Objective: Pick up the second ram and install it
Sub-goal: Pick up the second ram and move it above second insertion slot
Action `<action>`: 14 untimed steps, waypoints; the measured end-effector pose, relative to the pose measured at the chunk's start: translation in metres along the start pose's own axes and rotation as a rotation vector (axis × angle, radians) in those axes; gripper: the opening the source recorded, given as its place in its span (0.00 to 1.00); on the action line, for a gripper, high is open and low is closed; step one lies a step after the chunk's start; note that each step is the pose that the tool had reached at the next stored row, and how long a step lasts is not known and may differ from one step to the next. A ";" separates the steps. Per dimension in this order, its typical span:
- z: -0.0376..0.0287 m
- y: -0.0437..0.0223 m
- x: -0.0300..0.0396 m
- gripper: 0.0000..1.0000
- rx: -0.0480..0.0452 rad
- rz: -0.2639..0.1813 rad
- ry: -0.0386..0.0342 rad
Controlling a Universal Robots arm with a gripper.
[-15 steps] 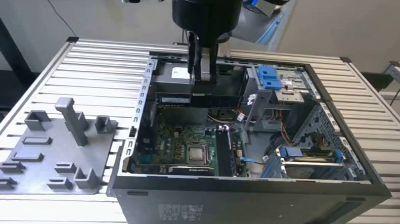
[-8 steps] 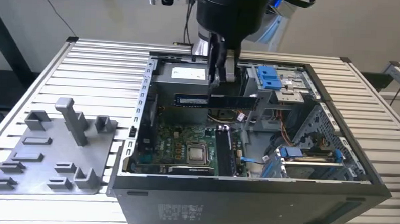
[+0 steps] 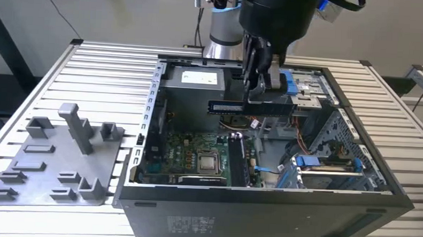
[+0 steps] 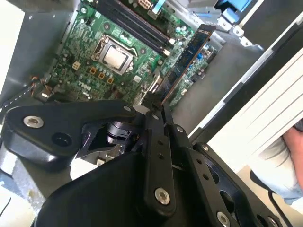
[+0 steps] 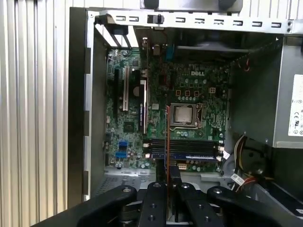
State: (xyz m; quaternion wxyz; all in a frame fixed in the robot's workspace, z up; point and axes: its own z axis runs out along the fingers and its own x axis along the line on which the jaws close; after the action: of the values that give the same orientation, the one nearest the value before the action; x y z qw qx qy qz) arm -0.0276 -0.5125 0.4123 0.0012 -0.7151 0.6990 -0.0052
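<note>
The gripper (image 3: 255, 96) has its fingers closed on the second ram (image 3: 250, 108) and pinches it near the middle of its upper long edge. The stick hangs in the air over the open computer case (image 3: 264, 217), well apart from the motherboard (image 3: 192, 150) below it. It stands on its edge. In the exterior view its long axis is level and runs from that view's left to its right, with one flat face toward the camera. The long black memory slots (image 3: 237, 160) run the other way, so the stick lies across their direction. In the second wrist view the second ram (image 4: 187, 59) reaches away from the fingers (image 4: 152, 113), over the green board. The grey tray (image 3: 52, 165) lies on the counter (image 3: 113, 82), beside the case.
</note>
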 end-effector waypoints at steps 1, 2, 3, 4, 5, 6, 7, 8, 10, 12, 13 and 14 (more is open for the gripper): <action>0.0000 -0.0036 0.0001 0.14 -0.0002 0.000 0.0001; 0.0000 -0.0070 0.0002 0.14 -0.0003 0.000 0.0001; 0.0000 -0.0102 0.0002 0.14 -0.0004 0.000 0.0002; 0.0001 -0.0135 0.0003 0.14 -0.0005 0.000 0.0001; 0.0001 -0.0165 0.0004 0.14 -0.0004 0.000 0.0001; 0.0001 -0.0194 0.0005 0.14 -0.0004 0.000 0.0001; 0.0001 -0.0216 0.0005 0.14 -0.0004 0.000 0.0002; 0.0001 -0.0221 0.0005 0.14 -0.0006 0.000 0.0002; 0.0002 -0.0221 0.0005 0.14 -0.0006 0.000 0.0001; 0.0002 -0.0222 -0.0006 0.14 -0.0006 0.000 0.0000; 0.0001 -0.0223 -0.0019 0.14 -0.0006 0.000 0.0000; 0.0001 -0.0223 -0.0038 0.14 -0.0006 0.000 0.0001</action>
State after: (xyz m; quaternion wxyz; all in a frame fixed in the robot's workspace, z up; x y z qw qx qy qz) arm -0.0054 -0.5081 0.4124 0.0009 -0.7152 0.6989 -0.0050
